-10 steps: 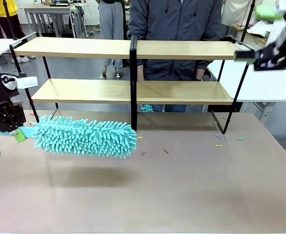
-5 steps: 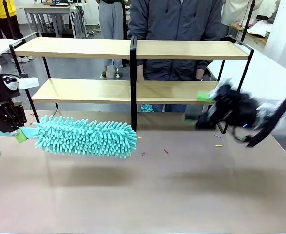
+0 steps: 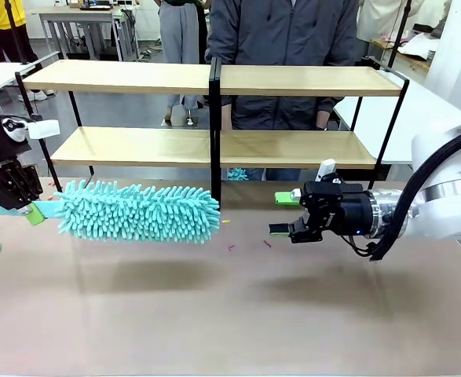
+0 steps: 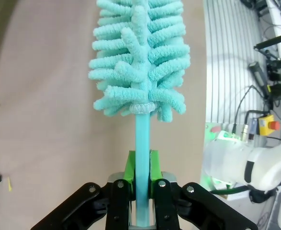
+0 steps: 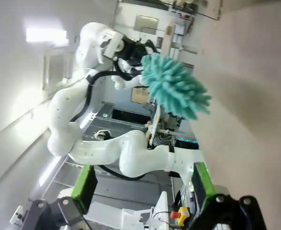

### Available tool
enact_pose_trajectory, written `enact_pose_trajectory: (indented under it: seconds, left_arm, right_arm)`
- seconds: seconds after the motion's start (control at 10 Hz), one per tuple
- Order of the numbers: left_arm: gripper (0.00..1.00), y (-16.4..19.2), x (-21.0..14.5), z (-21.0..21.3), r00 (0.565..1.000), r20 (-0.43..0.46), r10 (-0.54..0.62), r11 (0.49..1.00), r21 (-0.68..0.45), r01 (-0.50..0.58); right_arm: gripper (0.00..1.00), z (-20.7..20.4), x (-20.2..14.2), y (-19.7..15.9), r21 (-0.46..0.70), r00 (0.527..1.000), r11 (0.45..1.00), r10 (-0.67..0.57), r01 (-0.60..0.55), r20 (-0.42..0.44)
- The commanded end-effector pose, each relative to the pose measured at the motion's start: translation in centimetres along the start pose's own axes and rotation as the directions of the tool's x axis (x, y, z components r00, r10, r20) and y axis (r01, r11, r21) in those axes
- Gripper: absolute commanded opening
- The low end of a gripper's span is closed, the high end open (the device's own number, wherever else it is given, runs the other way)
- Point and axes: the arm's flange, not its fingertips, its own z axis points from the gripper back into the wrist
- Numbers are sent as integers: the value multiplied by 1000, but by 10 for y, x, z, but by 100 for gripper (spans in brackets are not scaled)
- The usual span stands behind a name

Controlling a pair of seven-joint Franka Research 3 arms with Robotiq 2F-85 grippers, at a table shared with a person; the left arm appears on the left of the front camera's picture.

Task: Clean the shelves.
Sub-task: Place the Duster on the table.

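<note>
While shelves (image 3: 214,78) stand w/ bare light-wood boards, left pincer (image 4: 140,184) clenches duster (image 3: 136,212); right pincer (image 3: 283,214) released.

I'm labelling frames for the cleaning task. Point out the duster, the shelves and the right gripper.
duster (image 3: 136,212): front view, middle of the teal fluffy head.
shelves (image 3: 120,77): front view, left top board.
right gripper (image 3: 283,214): front view, midway between the green-padded fingertips.

No words, labels, brands or numbers can be read anywhere in these pictures. Nothing here carries print sharp enough to make out.
</note>
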Motion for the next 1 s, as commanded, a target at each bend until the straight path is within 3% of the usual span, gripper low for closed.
enact_pose_trajectory:
  seconds: [0.0,0.1,0.2,0.4,0.6,0.7,0.8,0.9]
  left_arm:
    - [12,1,1,2,1000,20,20,999,27,-20]
    - [12,2,1,1,1000,8,25,999,34,-26]
    - [70,3,1,0,999,-19,34,998,46,-33]
    - [70,2,0,7,998,-35,46,995,89,-43]
    - [84,-8,-2,32,997,27,69,989,130,-72]
    - [100,-13,-2,47,989,107,102,985,126,-115]
    - [100,-23,-3,74,922,332,197,977,10,-213]
    - [100,-31,-6,92,845,486,224,974,-76,-214]
  right_arm:
    - [100,7,1,8,33,1000,999,22,-22,-5]
    - [100,7,1,8,33,1000,999,22,-22,-5]
    - [100,7,1,8,33,1000,999,22,-22,-5]
    - [100,7,1,8,33,1000,999,22,-22,-5]
    - [100,7,3,8,32,1000,999,13,-14,6]
    - [100,17,-6,42,27,998,999,26,-27,53]
    - [100,31,-19,68,-47,998,998,-32,34,50]
    - [100,52,-40,94,-140,993,984,-107,114,57]
